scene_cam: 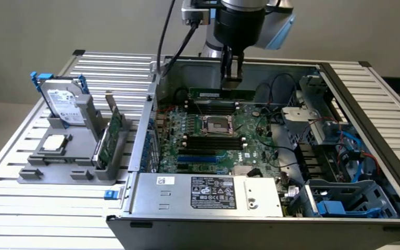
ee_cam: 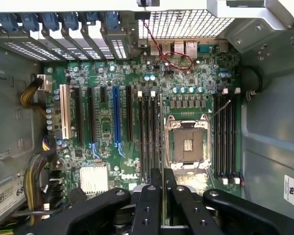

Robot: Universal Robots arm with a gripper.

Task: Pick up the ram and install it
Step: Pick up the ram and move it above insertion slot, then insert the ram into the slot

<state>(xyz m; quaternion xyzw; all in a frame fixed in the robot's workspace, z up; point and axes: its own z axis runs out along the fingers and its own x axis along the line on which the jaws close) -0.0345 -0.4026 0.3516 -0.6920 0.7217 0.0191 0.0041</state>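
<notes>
tool (ee_cam: 162,172) closed on the ram (scene_cam: 217,93), thin green stick hanging over the motherboard (ee_cam: 105,110), inside open computer case (scene_cam: 255,230)

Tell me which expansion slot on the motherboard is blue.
The long blue slot mid-row, standing between black ones. Every other slot in that row is black, except the white end slot.
</notes>
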